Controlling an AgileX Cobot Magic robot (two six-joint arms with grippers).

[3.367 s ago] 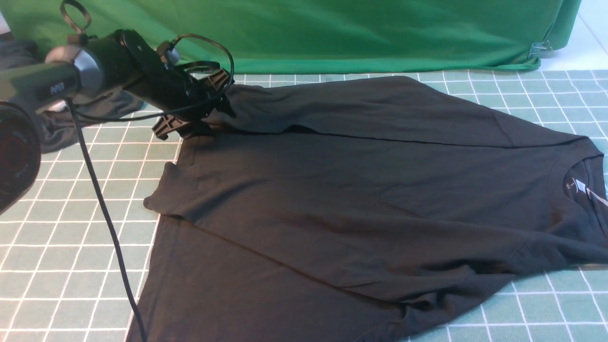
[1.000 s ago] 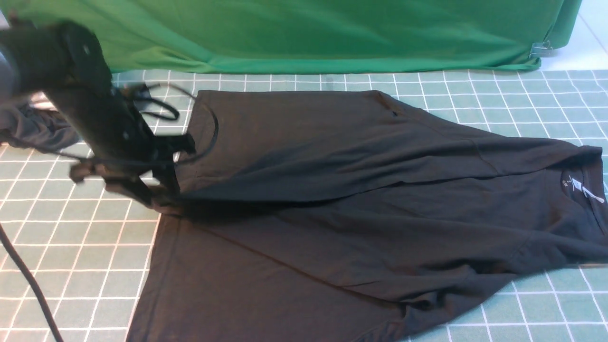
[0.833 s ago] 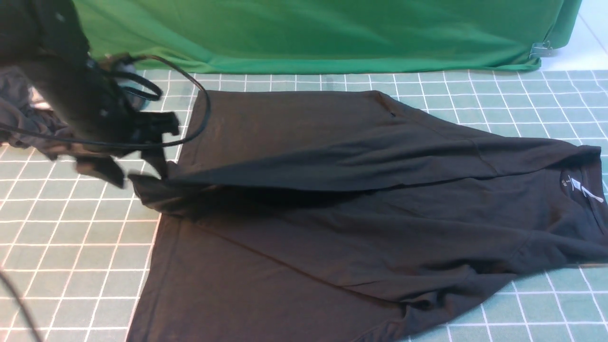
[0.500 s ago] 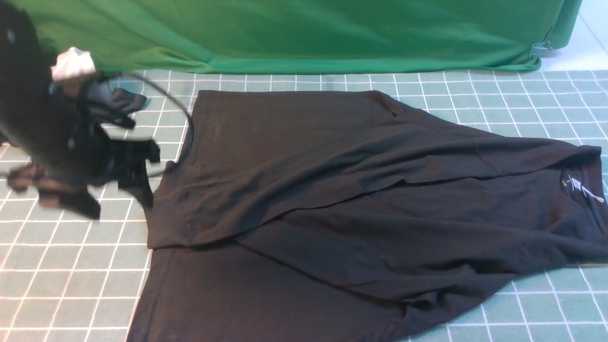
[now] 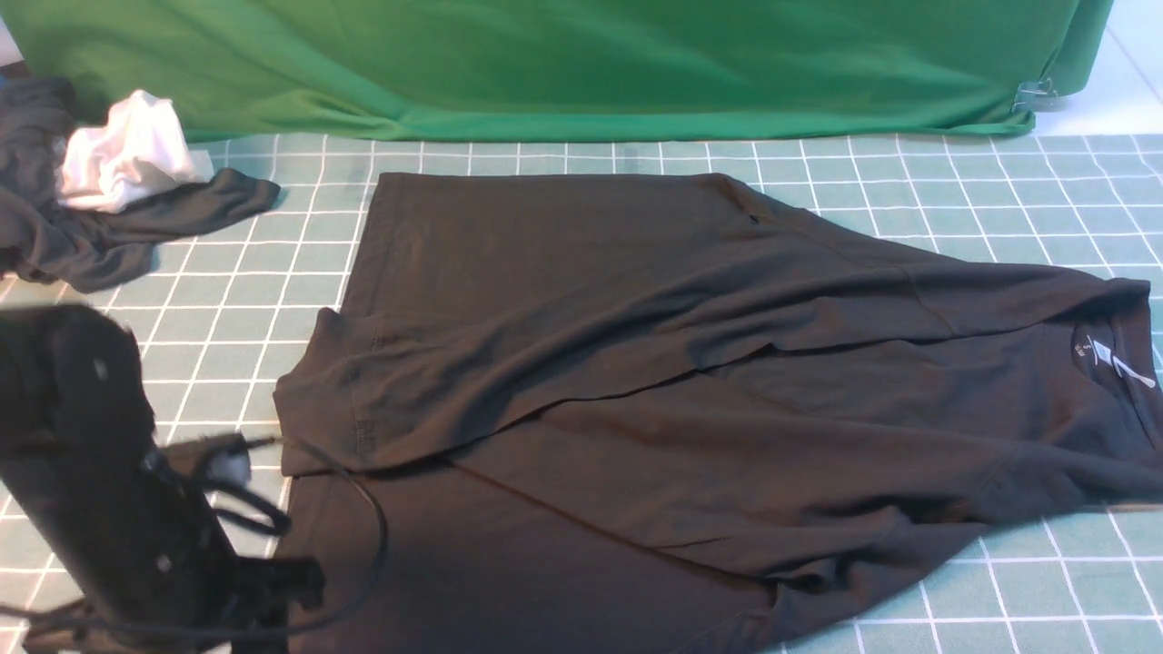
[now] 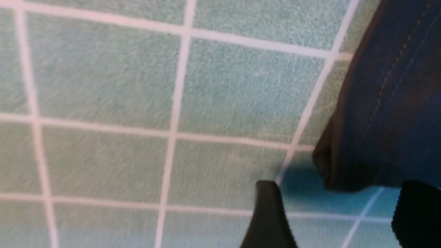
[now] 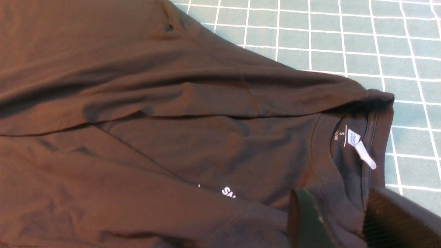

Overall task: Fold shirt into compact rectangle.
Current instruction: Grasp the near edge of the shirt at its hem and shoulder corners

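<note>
The black shirt (image 5: 636, 363) lies on the gridded mat, collar and white neck label (image 5: 1122, 363) to the right, hem to the left. Its far side is folded over the middle. My left gripper (image 5: 263, 590) sits low at the near left, beside the hem. In the left wrist view it (image 6: 341, 213) is open, with only mat between its fingers and a stitched corner of the shirt (image 6: 389, 103) just beyond them. My right gripper (image 7: 344, 224) does not show in the front view. It hovers open over the shirt (image 7: 137, 103) beside the collar label (image 7: 361, 151); part of a white print (image 7: 228, 192) shows.
A dark grey garment (image 5: 91, 236) with a crumpled white cloth (image 5: 127, 154) lies at the far left. A green backdrop (image 5: 591, 64) hangs along the back, held by a metal clip (image 5: 1031, 94). The teal gridded mat (image 5: 182, 300) surrounds the shirt.
My left gripper carried the far hem corner toward me, let it go, and the flap settled over the shirt's middle. The arm then swung down to the near left corner.
</note>
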